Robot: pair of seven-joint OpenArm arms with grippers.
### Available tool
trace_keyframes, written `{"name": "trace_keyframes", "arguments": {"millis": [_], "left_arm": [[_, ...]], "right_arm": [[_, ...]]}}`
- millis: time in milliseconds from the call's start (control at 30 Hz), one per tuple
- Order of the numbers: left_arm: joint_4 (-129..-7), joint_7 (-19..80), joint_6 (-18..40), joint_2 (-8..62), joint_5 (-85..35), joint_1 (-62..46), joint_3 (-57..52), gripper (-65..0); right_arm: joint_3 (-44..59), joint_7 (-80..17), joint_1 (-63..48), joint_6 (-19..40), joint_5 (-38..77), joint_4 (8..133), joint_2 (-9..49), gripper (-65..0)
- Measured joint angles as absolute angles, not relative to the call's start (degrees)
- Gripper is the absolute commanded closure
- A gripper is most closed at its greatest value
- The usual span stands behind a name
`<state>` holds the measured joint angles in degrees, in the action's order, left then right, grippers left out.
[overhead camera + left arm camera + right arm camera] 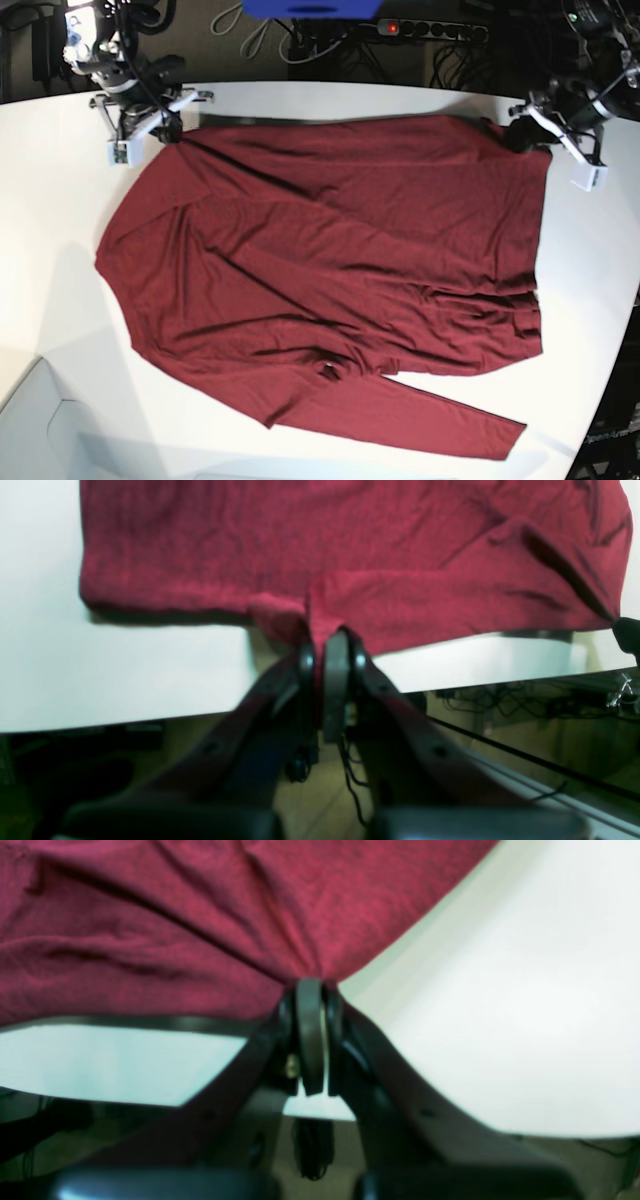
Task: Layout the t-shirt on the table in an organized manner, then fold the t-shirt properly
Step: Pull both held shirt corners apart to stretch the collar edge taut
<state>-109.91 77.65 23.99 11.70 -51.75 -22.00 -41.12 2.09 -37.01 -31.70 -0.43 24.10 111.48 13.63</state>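
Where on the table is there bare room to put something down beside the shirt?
The table is bare past the t-shirt on the base view's left and in its near-left corner, plus a narrow strip along the right edge. The far edge is crowded: right gripper and left gripper pinch the fabric.

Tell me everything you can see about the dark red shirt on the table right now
The t-shirt is a plain maroon long-sleeved top of thin, soft, creased fabric, without print. It lies mostly spread on the white table, with diagonal folds across the body and one sleeve stretching toward the near right corner. The right gripper and the left gripper are each shut on its far edge, pinching the cloth into small puckers at opposite ends.
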Motion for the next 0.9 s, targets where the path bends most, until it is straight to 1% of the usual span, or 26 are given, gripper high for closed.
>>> {"name": "trace_keyframes", "arguments": {"millis": [133,233,333,500,733,900], "left_arm": [[-109.9,77.8,24.0,11.5,-51.7,-22.1,-41.1,-0.4],[-109.9,77.8,24.0,11.3,-51.9,-22.3,-40.8,-0.4],[-109.9,77.6,24.0,11.4,-51.6,-24.0,-39.6,-0.4],[-109.8,77.5,24.0,11.3,-51.7,-23.7,-39.2,-0.4],[-109.9,77.5,24.0,11.7,-51.7,-23.7,-39.3,-0.4],[-109.5,77.3,24.0,11.6,-51.9,-24.0,-39.4,-0.4]], "right_arm": [[5.1,-37.4,-32.6,-0.4,23.9,111.5,13.7,0.0],[6.2,-37.1,-32.2,-0.4,24.1,111.5,15.1,0.0],[6.5,-37.3,-32.3,-0.4,23.9,111.5,15.4,0.0],[4.3,-37.6,-31.9,-0.4,23.8,111.5,14.1,0.0],[-0.8,-37.4,-26.2,-0.4,23.8,111.4,13.5,0.0],[-2.3,-40.3,-22.3,-0.4,24.3,109.6,13.1,0.0]]}}
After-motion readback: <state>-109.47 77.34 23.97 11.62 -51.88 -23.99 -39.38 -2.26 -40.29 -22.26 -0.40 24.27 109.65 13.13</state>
